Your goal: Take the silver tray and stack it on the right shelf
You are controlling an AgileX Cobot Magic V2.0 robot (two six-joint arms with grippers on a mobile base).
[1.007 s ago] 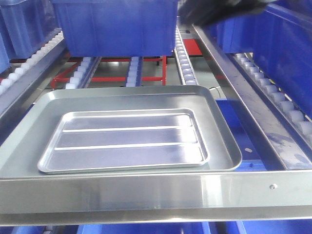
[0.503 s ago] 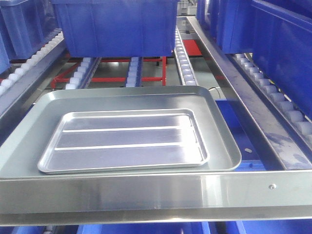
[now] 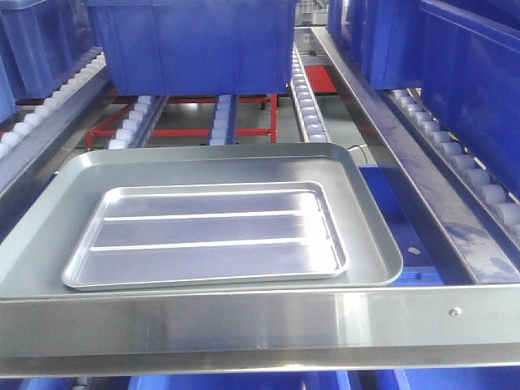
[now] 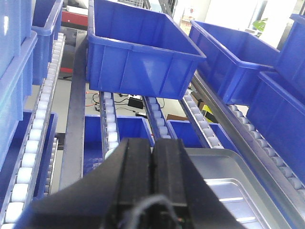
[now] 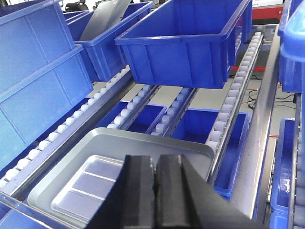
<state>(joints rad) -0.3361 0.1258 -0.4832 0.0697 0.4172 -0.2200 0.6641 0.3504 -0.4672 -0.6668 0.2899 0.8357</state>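
The left gripper (image 4: 152,157), with black flat fingers, has its jaws pressed together, and nothing is between them. It is held back from the rack, with the trays ahead and to its right. The right gripper (image 5: 155,174) looks the same: its two black fingers touch each other and hold nothing, and it is held back too, with the trays ahead and to its left.

In front of both grippers lies the shiny rectangular silver tray (image 3: 207,234) with rounded corners, a low rim and two long raised ridges on its floor. It lies flat inside a larger dull grey metal tray (image 3: 370,244). Its long axis goes from left to right in the front view, parallel to the front lip, and the ridges run the same way.

The grey tray rests on the steel-framed roller shelf (image 3: 244,321), just behind the broad brushed-steel lip. White rollers (image 3: 305,101) and red cross-bars (image 3: 191,130) show behind it. A big blue plastic bin (image 3: 195,45) stands further back on the same lanes.
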